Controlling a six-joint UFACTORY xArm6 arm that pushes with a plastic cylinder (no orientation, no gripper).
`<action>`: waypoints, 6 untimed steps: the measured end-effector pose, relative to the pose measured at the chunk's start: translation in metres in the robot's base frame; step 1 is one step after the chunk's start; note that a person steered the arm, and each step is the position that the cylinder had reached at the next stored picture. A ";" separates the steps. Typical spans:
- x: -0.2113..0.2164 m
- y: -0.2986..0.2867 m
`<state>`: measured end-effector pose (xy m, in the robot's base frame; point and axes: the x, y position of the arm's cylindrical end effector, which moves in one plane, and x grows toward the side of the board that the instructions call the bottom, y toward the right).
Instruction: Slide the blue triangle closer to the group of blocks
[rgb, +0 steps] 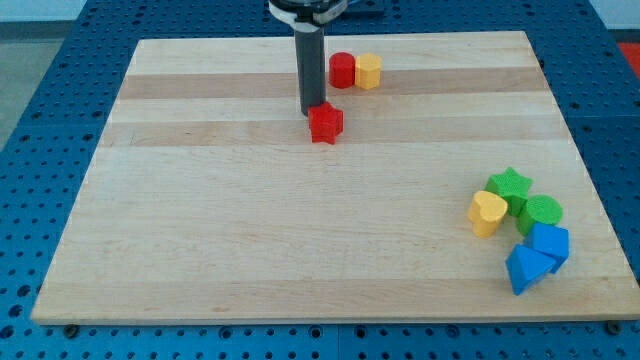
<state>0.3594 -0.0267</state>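
The blue triangle (526, 269) lies near the board's bottom right corner. It touches a blue block (550, 243) just above it. Above those sit a green round block (542, 212), a green star (510, 185) and a yellow heart (487, 212), packed close together. My tip (311, 112) is far away at the view's top centre, right against the upper left of a red star (325, 123).
A red cylinder (343, 70) and a yellow hexagon-like block (368, 71) stand side by side near the board's top edge, right of the rod. The wooden board (250, 220) lies on a blue perforated table.
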 end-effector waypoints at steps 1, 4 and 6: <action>0.024 0.000; 0.073 0.037; 0.114 0.063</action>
<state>0.4734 0.0358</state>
